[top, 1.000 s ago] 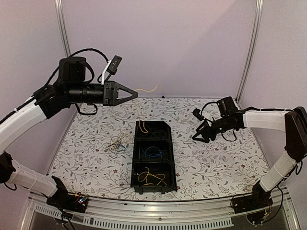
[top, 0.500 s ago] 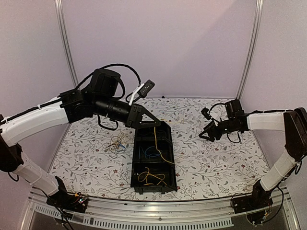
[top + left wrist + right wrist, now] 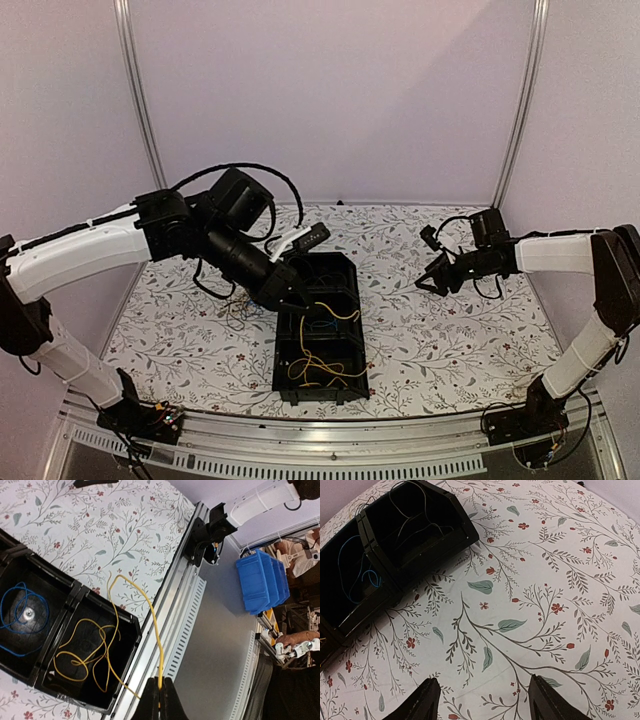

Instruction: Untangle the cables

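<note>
1. Cables: they are sorted by colour into the black tray (image 3: 318,392). The near compartment (image 3: 125,645) holds loose yellow wires (image 3: 82,652), so I judge it the drop spot for yellows.
2. Left gripper (image 3: 160,694) is clenched partway along a single yellow wire (image 3: 158,655), above the tray's near half. Pinching it there lets a length dangle on each side. It drapes toward the near compartment's rim instead of snagging the others.
3. Middle compartment (image 3: 345,555) holds a blue wire (image 3: 20,584), coiled alone and kept apart from the yellows.
4. Left of the tray, partly hidden under the left arm (image 3: 100,240), lies what looks like the remaining tangle (image 3: 235,308). There are thin dark and blue wires in it.
5. Right gripper (image 3: 485,700) is right of the tray, toward the far side. Its jaws are apart and empty over bare tablecloth (image 3: 530,605), probably parked clear of the left arm's path.
6. Far compartment (image 3: 467,532) holds thin pale wires (image 3: 415,512). Colour is hard to tell.
</note>
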`<state>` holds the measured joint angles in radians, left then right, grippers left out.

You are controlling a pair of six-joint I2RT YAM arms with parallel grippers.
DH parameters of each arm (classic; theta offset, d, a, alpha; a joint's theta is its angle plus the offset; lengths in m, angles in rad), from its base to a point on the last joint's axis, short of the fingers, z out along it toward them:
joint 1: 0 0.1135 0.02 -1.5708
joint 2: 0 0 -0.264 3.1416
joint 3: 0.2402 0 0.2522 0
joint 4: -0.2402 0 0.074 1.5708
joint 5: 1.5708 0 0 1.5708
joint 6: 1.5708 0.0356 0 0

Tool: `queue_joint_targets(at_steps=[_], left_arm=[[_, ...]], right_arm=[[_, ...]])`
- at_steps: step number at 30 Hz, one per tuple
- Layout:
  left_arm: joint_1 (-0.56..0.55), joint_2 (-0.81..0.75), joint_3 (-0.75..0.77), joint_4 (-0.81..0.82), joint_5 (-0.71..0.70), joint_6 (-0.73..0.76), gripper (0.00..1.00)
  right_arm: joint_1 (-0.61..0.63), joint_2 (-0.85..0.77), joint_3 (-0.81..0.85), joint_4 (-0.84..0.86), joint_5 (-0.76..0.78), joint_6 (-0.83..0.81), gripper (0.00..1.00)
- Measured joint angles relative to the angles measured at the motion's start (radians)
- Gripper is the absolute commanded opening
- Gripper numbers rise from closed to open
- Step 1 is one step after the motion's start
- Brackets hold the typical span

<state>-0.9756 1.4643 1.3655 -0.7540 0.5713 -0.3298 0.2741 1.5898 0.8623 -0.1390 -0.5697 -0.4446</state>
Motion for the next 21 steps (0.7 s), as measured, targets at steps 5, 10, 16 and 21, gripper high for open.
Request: queue_joint_targets(at_steps=[5, 10, 16, 21], left_arm=[[0.0, -0.07, -0.015, -0.114, -0.046, 0.025, 0.0], [0.0, -0.035, -0.039, -0.175, -0.093, 0.062, 0.0], [0.0, 0.097, -0.038, -0.205, -0.143, 0.113, 0.0], [-0.005, 0.177, -0.009, -0.204, -0.142, 0.148, 0.0]], right_arm=[[0.0, 0.0, 0.0, 0.001, 0.0, 0.0, 0.64], [0.0, 0.002, 0.0, 0.001, -0.001, 0.0, 0.64], [0.0, 0.003, 0.0, 0.0, -0.001, -0.002, 0.64], [0.0, 0.013, 0.0, -0.001, -0.008, -0.006, 0.63]])
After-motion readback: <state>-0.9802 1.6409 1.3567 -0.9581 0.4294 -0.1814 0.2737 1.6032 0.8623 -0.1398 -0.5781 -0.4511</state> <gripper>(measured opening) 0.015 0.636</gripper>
